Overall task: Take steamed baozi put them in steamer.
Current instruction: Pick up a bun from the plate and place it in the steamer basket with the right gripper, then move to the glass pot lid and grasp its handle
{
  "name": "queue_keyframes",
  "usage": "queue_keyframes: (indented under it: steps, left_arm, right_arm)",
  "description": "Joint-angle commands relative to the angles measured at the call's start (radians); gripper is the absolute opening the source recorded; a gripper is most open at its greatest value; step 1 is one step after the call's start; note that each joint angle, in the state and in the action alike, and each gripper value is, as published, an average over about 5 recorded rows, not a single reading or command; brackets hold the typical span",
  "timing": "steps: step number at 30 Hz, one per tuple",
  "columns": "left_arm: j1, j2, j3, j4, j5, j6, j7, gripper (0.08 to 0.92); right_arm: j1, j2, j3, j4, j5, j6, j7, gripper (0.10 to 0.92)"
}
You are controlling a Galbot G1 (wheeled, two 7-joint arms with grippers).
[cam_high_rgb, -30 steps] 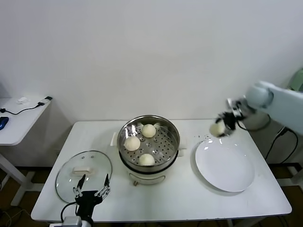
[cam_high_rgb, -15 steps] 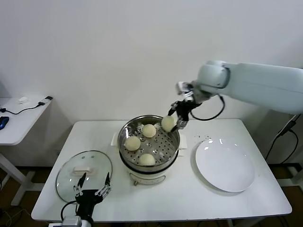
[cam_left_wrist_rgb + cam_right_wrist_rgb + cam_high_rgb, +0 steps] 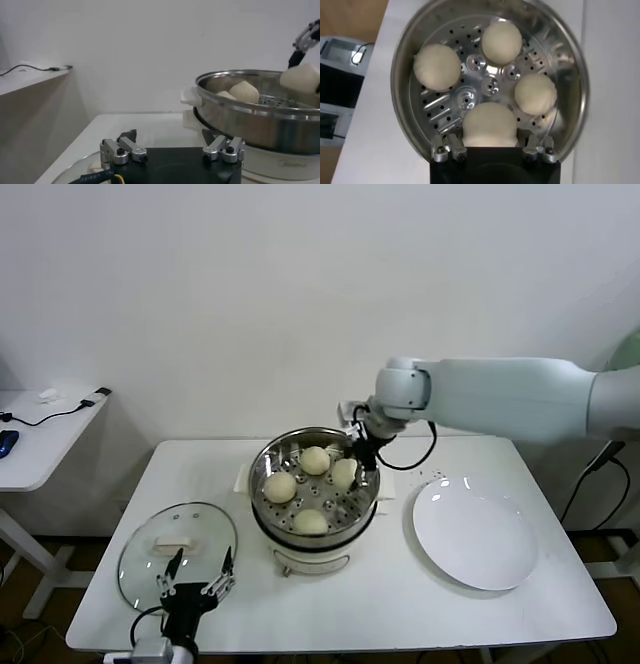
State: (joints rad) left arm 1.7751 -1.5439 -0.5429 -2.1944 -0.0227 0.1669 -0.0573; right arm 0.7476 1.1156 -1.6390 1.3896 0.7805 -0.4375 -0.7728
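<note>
The steamer [image 3: 266, 465] stands mid-table on its cream base. Three baozi [image 3: 315, 460] [image 3: 280, 486] [image 3: 310, 521] lie on its perforated tray. My right gripper [image 3: 350, 464] reaches in over the steamer's right rim, shut on a fourth baozi [image 3: 341, 475] held low at the tray. In the right wrist view the held baozi [image 3: 490, 122] sits between the fingers [image 3: 451, 144] of the right gripper [image 3: 491, 142], above the steamer [image 3: 400, 75]. My left gripper [image 3: 195, 589] is open and empty at the front left; the left wrist view shows it [image 3: 172, 150] before the steamer [image 3: 240, 120].
A flat white plate [image 3: 475, 532] lies bare right of the steamer. A round glass lid [image 3: 178, 554] lies at the front left, just behind the left gripper. A low white side table [image 3: 40, 434] with cables stands off to the left.
My right arm carried the baozi from above the plate leftwards to the steamer, then lowered it inside at the right side. The left arm has not moved.
</note>
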Motion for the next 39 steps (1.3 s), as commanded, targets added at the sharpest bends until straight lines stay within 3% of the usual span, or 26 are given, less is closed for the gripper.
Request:
queue_keyframes:
  steps: [1,13,21,30,34,39]
  left_arm:
    - [-0.003,0.001,0.001,0.002,-0.002,0.000,0.002,0.823]
    - [-0.001,0.000,0.000,0.002,-0.002,-0.002,0.003,0.823]
    - [-0.001,-0.003,0.004,0.002,0.001,-0.001,0.005,0.823]
    - [0.004,-0.003,0.002,-0.008,0.005,0.003,0.015,0.823]
    - [0.004,-0.003,0.002,-0.013,0.007,0.004,0.019,0.823]
    - [0.001,0.000,-0.003,-0.009,0.001,0.000,0.016,0.823]
  right_arm:
    - [-0.084,0.028,0.004,-0.021,-0.060,-0.026,0.035,0.696]
    - [-0.119,0.042,0.031,-0.044,-0.090,-0.024,0.032,0.699]
    - [-0.113,0.039,0.048,-0.058,-0.108,0.033,-0.009,0.816]
    - [-0.031,-0.055,0.177,-0.087,0.062,0.140,-0.126,0.823]
    - [-0.076,-0.140,0.352,-0.107,0.151,0.112,-0.015,0.823]
    - [-0.269,-0.261,0.698,-0.092,0.167,0.127,0.277,0.823]
